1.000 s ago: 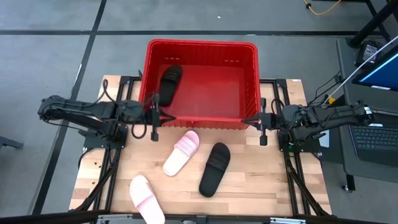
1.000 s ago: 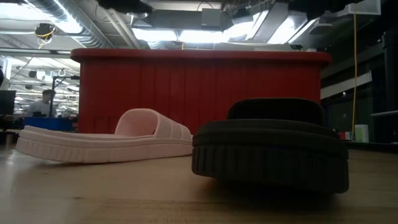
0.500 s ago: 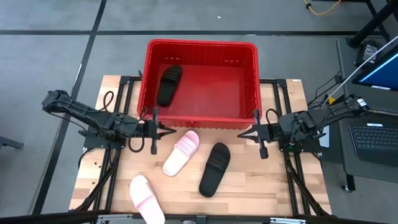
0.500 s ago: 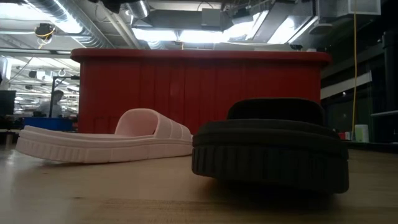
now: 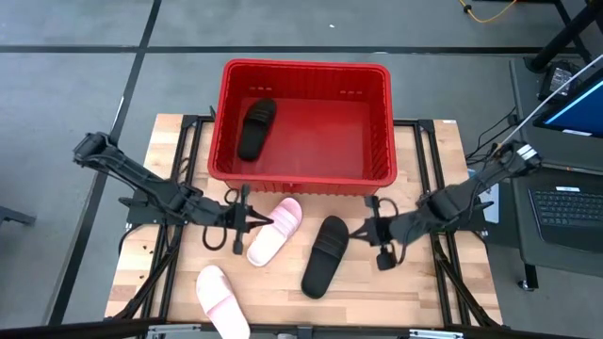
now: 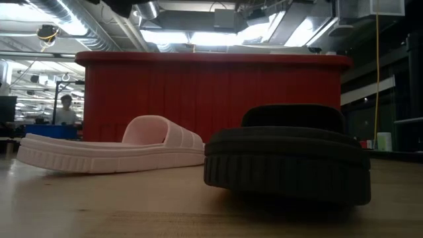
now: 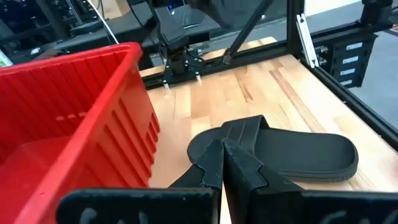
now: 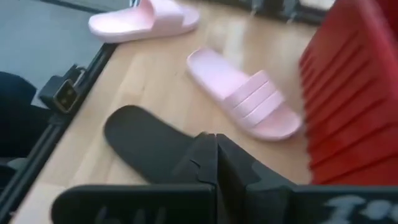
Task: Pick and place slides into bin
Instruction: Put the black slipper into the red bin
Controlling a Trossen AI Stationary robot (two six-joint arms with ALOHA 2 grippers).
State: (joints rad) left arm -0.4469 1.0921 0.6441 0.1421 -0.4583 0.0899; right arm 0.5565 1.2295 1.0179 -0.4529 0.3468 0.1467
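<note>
- While one black rubber slide sandal (image 5: pixel 255 128) already lies in the large red slotted plastic bin (image 5: pixel 382 132), three slides are left on the wooden table (image 5: pixel 433 282).
- The left gripper (image 5: pixel 259 222), fingers pressed together and empty, is held just beside the nearer pale pink slide sandal (image 5: pixel 275 231); a second pink slide (image 5: pixel 222 301) lies at the table's front edge.
- The slides are judged light and flexible; the wide strap is best pinched.
- The right gripper (image 5: pixel 361 231), likewise closed and empty, is held beside the black slide (image 5: pixel 325 255).

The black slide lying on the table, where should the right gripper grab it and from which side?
Probably the wide strap of the black slide, coming from above: it arches over the flat sole, giving the right gripper, alongside, an edge to pinch.
</note>
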